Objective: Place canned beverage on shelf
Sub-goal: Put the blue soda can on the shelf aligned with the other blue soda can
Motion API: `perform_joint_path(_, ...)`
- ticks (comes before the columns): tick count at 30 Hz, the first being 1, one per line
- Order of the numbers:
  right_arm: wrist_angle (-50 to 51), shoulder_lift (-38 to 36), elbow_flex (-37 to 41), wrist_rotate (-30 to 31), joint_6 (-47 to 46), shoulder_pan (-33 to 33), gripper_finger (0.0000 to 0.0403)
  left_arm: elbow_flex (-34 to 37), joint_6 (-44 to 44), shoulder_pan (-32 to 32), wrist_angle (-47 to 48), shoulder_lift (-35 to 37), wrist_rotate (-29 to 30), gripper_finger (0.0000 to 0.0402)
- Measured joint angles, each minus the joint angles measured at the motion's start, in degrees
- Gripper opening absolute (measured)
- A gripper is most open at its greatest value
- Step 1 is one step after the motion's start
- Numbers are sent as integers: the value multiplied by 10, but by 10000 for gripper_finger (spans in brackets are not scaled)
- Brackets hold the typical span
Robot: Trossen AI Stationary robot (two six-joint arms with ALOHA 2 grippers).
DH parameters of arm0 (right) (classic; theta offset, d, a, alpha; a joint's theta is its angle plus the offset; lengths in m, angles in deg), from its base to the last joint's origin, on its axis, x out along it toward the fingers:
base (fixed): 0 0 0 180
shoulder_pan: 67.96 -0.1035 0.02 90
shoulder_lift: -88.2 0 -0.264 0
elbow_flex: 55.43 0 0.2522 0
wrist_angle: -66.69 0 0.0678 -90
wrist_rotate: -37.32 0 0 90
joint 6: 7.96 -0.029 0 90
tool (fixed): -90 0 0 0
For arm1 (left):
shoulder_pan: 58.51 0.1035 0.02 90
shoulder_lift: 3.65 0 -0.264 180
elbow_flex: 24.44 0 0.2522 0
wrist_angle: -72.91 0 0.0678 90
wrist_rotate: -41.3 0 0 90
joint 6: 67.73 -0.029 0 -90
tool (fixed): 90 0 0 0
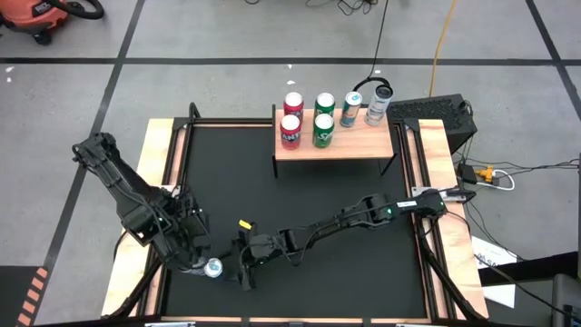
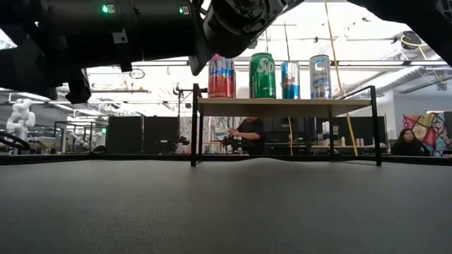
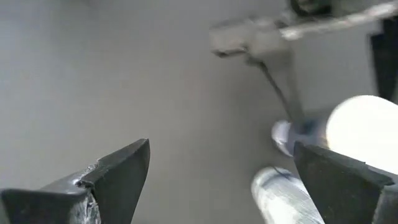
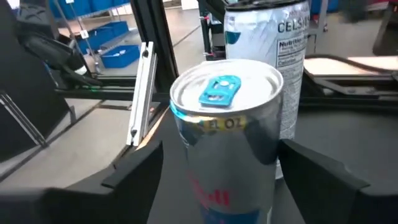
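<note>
A silver can with a blue tab (image 1: 214, 267) (image 4: 227, 137) stands upright on the black mat near the front left. My right gripper (image 1: 243, 265) (image 4: 217, 155) reaches it level from the right, open, one finger on each side and a gap showing at both. A taller white can (image 4: 283, 37) stands right behind it. My left gripper (image 1: 195, 263) (image 3: 221, 155) hangs open over the mat, pointing steeply down, close beside these cans. The shelf (image 1: 334, 145) (image 2: 282, 106) at the far edge carries several upright cans.
Wooden rails (image 1: 163, 163) frame the mat (image 1: 300, 209). A small yellow piece (image 1: 243, 222) is on my right gripper. A black box and cables (image 1: 445, 113) sit at the far right. People (image 2: 247, 134) sit in the room beyond the shelf.
</note>
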Motion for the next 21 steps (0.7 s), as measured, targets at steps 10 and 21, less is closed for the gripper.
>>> perform_joint_path(10, -32, 0, 0, 0, 54, 3, 320, 0, -12, -12, -55, -54, -30, 389)
perform_joint_path(21, -43, 0, 0, -4, 55, 5, 318, -3, -21, -12, -87, -101, 1, 389)
